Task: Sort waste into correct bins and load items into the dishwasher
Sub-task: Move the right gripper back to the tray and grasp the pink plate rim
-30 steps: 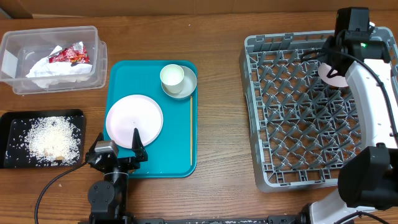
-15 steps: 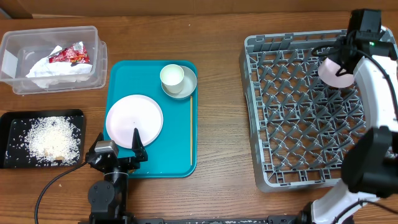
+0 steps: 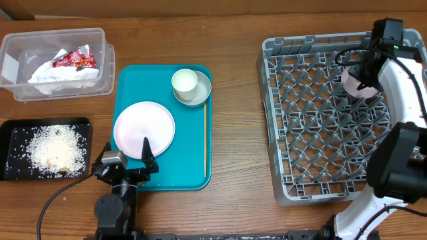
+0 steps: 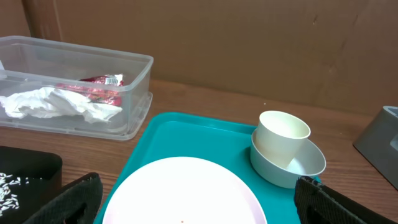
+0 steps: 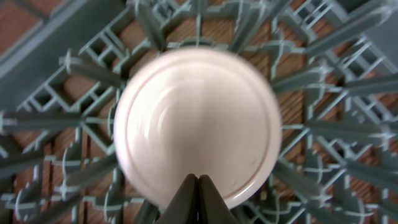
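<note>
Over the far corner of the grey plastic lattice dish rack [image 3: 313, 127], the right claw [image 5: 198, 182] has just pressed together, apparently empty, above the small round pale bowl [image 5: 196, 124] resting among pegs; the left claw [image 4: 198, 205] waits spread.

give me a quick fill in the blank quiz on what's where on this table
The white cup sits inside the ____ on the teal tray.
The red wrapper lies in the clear ____.
The black tray holds loose ____.
The small bowl sits in the grey ____.
Missing: bowl, tub, rice, rack.
</note>
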`<state>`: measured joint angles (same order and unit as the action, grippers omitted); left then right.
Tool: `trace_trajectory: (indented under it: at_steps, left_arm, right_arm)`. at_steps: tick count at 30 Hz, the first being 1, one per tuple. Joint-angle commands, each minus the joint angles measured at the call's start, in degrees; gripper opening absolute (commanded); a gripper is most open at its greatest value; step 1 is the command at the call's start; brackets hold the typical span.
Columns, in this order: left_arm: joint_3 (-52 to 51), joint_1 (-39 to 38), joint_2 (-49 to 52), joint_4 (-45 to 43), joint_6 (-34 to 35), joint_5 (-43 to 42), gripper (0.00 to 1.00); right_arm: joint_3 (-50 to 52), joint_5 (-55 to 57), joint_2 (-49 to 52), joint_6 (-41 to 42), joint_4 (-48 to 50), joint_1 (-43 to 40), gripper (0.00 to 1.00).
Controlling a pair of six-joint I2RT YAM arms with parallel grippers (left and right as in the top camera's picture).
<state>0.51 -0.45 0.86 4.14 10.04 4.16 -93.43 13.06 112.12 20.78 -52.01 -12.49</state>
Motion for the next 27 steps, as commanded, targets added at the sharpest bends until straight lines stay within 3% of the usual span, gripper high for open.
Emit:
trace_trajectory:
  at_steps: [1,7,10,11,12,13,22,25,27]
  left_arm:
    - [-0.2,-0.2,-0.6,-0.2,-1.3,0.7,1.00]
    - [-0.2,-0.2,-0.6,-0.2,-1.3,0.7,1.00]
    - [-0.2,-0.2,-0.6,-0.2,-1.3,0.7,1.00]
    - [-0.2,-0.2,-0.6,-0.2,-1.3,0.7,1.00]
    - [-0.2,-0.2,-0.6,-0.2,-1.3,0.7,1.00]
    - [-0.2,-0.2,-0.6,-0.2,-1.3,0.7,1.00]
    - [-0.2,-0.2,-0.6,-0.2,-1.3,0.7,1.00]
    - [-0.2,-0.2,-0.6,-0.2,-1.3,0.7,1.00]
    - [-0.2,-0.2,-0.6,-0.2,-1.3,0.7,1.00]
  right_arm:
    - [-0.8,-10.0,-3.8,0.1,-0.4,1.0,0.04]
    - [-0.8,-41.0,-12.1,-6.2,2.7,6.8,0.08]
    - [-0.8,-47.3,-15.0,-6.2,5.8,12.5,0.24]
    - [-0.8,-48.2,-15.4,-6.2,6.6,14.7,0.38]
    - [-0.8,-48.9,-15.6,-6.2,7.3,17.1,0.79]
    - [-0.8,-49.2,-15.6,-6.2,7.7,19.6,1.00]
    - [-0.8,-33.8,-10.1,-2.5,8.8,38.7,1.00]
    - [-0.8,-29.5,-8.0,4.6,7.7,42.5,0.93]
    - [-0.8,-29.6,-6.4,5.2,7.9,44.9,0.90]
